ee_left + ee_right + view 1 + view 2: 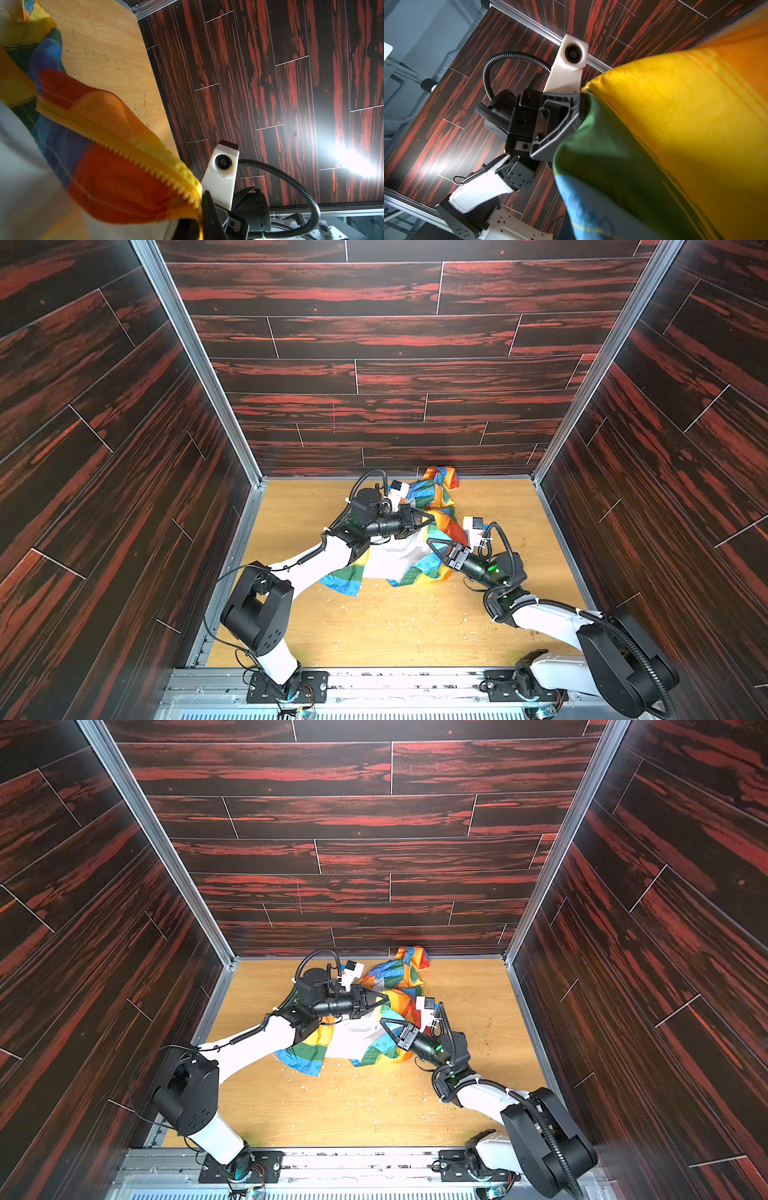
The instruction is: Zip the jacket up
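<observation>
**A:** Where is the jacket (395,556) for you?

**B:** It lies crumpled on the counter (374,635), reaching from the middle to the far edge. You see it front open and white lining up, thin cloth in red, blue, green, yellow and orange blocks.

**A:** And the jaws?

**B:** Your right jaws are pressed together, pinching the end of the yellow zipper (145,160). One bare row of teeth runs straight away from that pinch. Your left jaws sit just beyond, toward the far edge. Their tips are sunk in a yellow-green fold, so I cannot tell whether they grip.

**A:** Which is nearer?

**B:** By my judgement your right arm (544,616). You have no slider in sight.
</observation>
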